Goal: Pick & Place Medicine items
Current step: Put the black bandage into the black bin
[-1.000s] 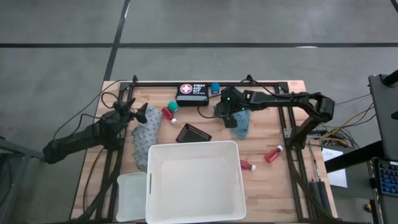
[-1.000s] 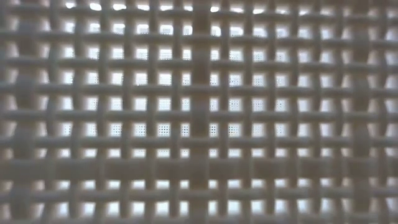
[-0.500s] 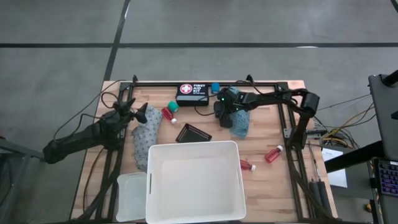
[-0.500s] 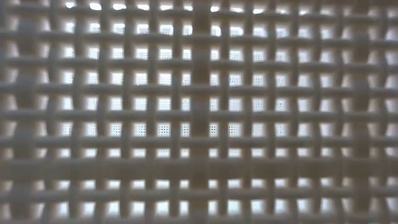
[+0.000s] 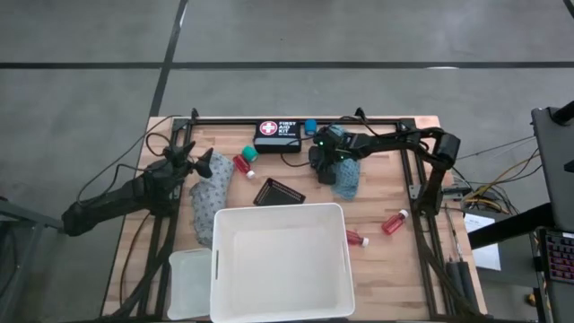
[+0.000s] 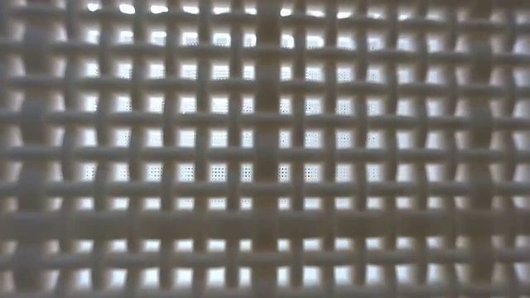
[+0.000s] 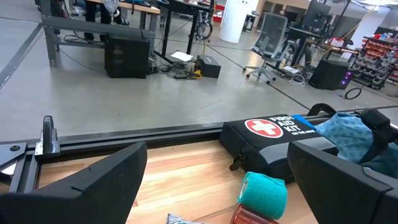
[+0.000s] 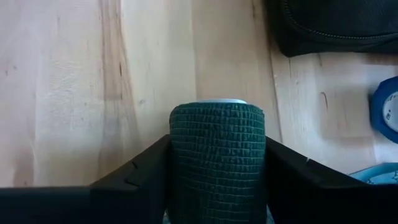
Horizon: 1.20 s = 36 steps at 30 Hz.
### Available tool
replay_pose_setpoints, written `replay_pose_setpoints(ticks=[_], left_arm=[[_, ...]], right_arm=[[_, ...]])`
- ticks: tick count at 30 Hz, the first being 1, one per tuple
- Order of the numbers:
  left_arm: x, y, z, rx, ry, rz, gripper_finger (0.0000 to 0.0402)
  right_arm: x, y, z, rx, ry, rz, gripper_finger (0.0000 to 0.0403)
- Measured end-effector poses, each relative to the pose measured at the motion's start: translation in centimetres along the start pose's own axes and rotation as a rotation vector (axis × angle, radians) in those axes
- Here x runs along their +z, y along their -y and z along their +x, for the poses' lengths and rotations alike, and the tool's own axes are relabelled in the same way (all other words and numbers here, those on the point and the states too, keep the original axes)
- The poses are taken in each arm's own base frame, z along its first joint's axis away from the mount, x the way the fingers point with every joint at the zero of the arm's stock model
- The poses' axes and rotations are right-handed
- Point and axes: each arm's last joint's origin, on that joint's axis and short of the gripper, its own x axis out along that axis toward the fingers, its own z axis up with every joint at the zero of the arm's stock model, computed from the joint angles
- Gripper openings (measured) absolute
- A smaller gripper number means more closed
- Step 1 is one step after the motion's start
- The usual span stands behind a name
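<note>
- Right gripper: fingers pinching a dark green bandage roll from both sides, low over the table's far middle, beside the first aid kit.
- Right arm: stretched leftward across the table.
- Left gripper: fingers spread, nothing held, by the grey patterned cloth at the left.

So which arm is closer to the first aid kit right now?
Right. The right end effector sits just beside the first aid kit, closed around a dark green roll; the left end effector is farther off.
</note>
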Motion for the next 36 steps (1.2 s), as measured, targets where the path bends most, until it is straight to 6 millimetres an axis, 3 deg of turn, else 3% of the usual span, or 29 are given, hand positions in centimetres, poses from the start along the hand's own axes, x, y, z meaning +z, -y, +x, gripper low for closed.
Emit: replay_pose_setpoints(ticks=[11,15,25,36], left_arm=[[0.0,0.0,0.0,0.0,0.0,-0.001,0.0393],[0.0,0.0,0.0,0.0,0.0,0.0,0.0393],[0.0,0.0,0.0,-0.001,0.0,0.0,0.0393],[0.0,0.0,0.0,0.0,0.0,0.0,0.0393]], right_arm=[[0.1,0.0,-0.1,-0.003,0.004,0.014,0.0172],[0.4,0.1,-1.1,-0.011,0.023,0.012,0.0172],[1.1,0.2,-8.1,-0.04,0.1,0.003,0.0171],[1.5,-0.1,-17.1,-0.083,0.364,-0.016,0.0171]])
